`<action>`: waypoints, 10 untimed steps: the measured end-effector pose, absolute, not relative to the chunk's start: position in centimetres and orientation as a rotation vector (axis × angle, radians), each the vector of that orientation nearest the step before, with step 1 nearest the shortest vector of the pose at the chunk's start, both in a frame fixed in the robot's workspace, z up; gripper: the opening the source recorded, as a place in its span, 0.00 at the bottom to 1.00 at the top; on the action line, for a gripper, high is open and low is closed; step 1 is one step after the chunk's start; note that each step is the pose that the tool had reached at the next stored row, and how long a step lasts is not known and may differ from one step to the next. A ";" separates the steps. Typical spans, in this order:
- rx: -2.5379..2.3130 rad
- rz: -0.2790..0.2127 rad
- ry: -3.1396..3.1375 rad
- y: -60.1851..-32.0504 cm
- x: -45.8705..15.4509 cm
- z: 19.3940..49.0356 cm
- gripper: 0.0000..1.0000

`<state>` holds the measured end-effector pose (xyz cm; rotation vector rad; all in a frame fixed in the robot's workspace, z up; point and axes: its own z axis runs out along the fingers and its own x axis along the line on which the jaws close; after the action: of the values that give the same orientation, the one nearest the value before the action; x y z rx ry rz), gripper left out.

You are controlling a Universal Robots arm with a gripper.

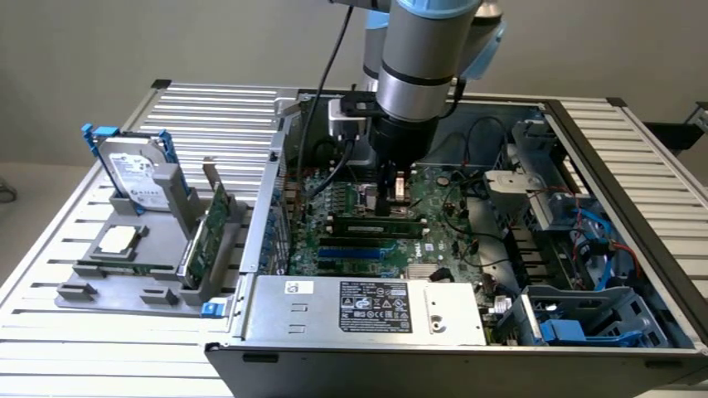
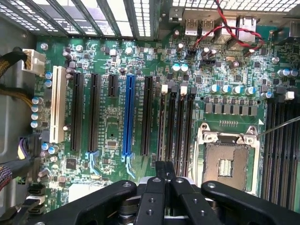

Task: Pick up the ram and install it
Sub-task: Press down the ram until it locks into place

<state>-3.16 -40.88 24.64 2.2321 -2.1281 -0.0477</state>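
The ram [image 1: 382,225], a long thin stick with dark chips, stands on edge in a slot of the motherboard [image 1: 443,240] inside the open computer case. My gripper [image 1: 395,207] hangs straight down over it, fingers shut, their tips at the stick's top edge; I cannot tell whether they touch it. In the wrist view the shut gripper [image 2: 165,165] is over the row of black memory slots [image 2: 180,126], beside the open processor socket [image 2: 227,164]. Nothing shows between the fingers.
A grey holder [image 1: 111,286] on the exterior view's left carries a hard drive [image 1: 138,174], a square silver processor chip [image 1: 116,240] and a green expansion card [image 1: 205,236]. Case walls, the power supply [image 1: 366,303], cables and drive cages [image 1: 575,307] hem the motherboard in.
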 end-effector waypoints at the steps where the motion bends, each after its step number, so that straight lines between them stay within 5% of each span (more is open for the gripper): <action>1: 2.232 -0.047 -2.128 -40.9 -3.3 24.5 0.11; 10: 2.234 -0.047 -2.130 -40.8 -3.8 23.6 0.11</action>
<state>-3.82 -40.79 23.62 2.2338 -2.1296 -0.0466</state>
